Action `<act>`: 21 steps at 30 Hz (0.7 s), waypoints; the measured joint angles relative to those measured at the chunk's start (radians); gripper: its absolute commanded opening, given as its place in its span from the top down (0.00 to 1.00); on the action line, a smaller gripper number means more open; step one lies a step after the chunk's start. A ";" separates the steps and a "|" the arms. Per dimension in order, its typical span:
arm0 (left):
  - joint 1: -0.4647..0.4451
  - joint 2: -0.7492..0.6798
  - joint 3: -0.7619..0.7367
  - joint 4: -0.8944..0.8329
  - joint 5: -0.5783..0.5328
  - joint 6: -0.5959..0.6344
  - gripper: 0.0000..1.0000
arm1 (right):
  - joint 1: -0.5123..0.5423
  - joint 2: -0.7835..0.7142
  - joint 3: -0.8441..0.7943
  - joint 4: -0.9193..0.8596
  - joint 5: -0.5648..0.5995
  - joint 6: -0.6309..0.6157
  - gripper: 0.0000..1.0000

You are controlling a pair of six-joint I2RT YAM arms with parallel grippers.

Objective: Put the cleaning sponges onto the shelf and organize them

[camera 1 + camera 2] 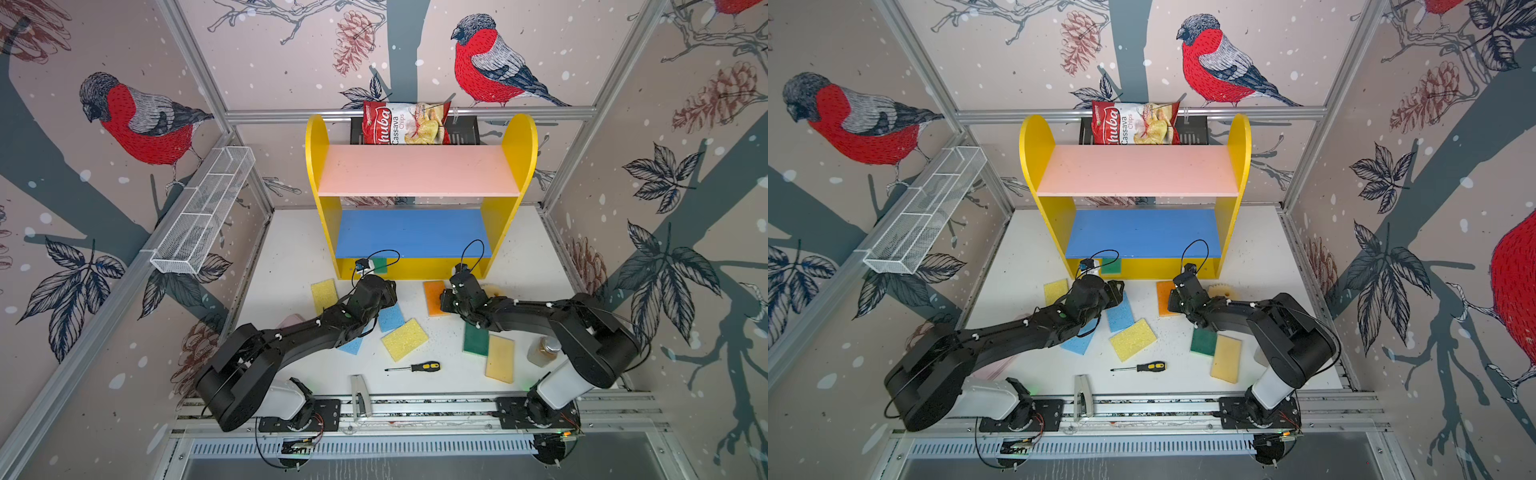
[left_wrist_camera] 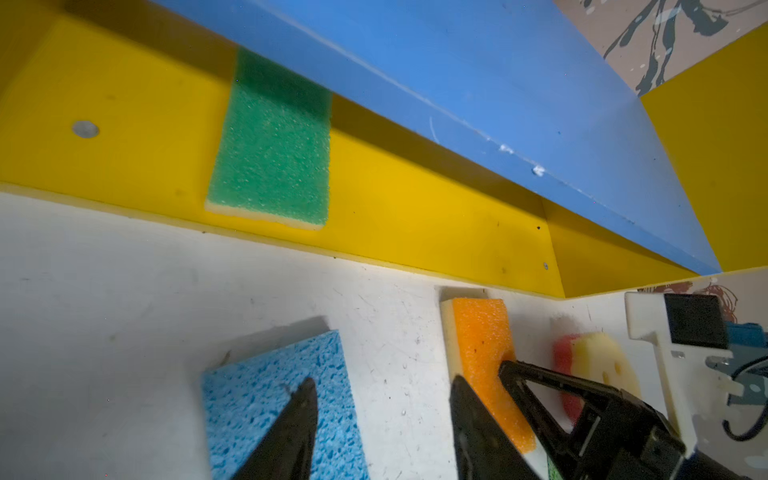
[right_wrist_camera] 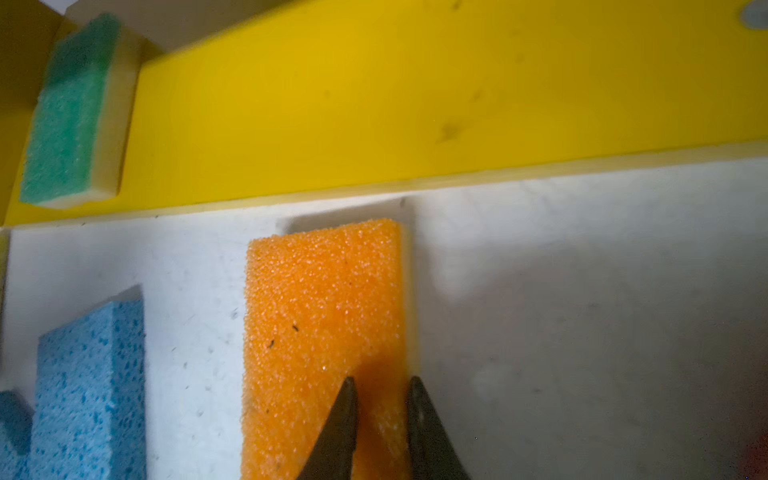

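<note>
Your R gripper (image 3: 382, 380) has its jaws nearly together w/ a narrow gap, tips down on the near end of the orange sponge (image 3: 324, 316); you can't tell if it's pinching the foam or just pressing on it. That sponge lies flat on the white table (image 3: 582, 332), just in front of the yellow base (image 3: 415, 104) of the shelf (image 1: 519, 166), not on it. Your L gripper (image 2: 383, 380) is about half open w/ nothing between the fingers; one finger is over the light blue sponge (image 2: 249, 399), the other is beside the orange one. The round smiley sponge (image 2: 598, 357), yellow w/ a pink underside, sits on the table by the R gripper, near the shelf front. One green sponge (image 2: 274, 153) is already on the yellow base, toward its left end, partly under the blue board (image 2: 498, 83). The rest are on the table in a top view: yellow sponge (image 1: 324, 295) left of the L gripper, 2nd blue sponge (image 1: 351, 345) partly under the L arm, 2nd yellow sponge (image 1: 405, 339) mid-table, and dark green sponge (image 1: 476, 340) touching a pale yellow sponge (image 1: 500, 359) by the R arm. A screwdriver (image 1: 419, 367) lies near the front edge.
</note>
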 measured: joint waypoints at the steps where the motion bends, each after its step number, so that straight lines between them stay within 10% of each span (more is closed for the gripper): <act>1: 0.000 0.013 0.007 0.000 0.003 0.000 0.49 | 0.011 0.004 0.003 0.002 -0.003 0.001 0.71; 7: 0.000 0.066 0.043 0.002 0.044 -0.003 0.49 | 0.028 -0.015 0.001 -0.006 -0.029 0.026 0.54; 21: 0.008 0.050 0.062 -0.003 0.026 -0.003 0.48 | 0.074 -0.047 -0.063 0.021 -0.057 0.050 0.56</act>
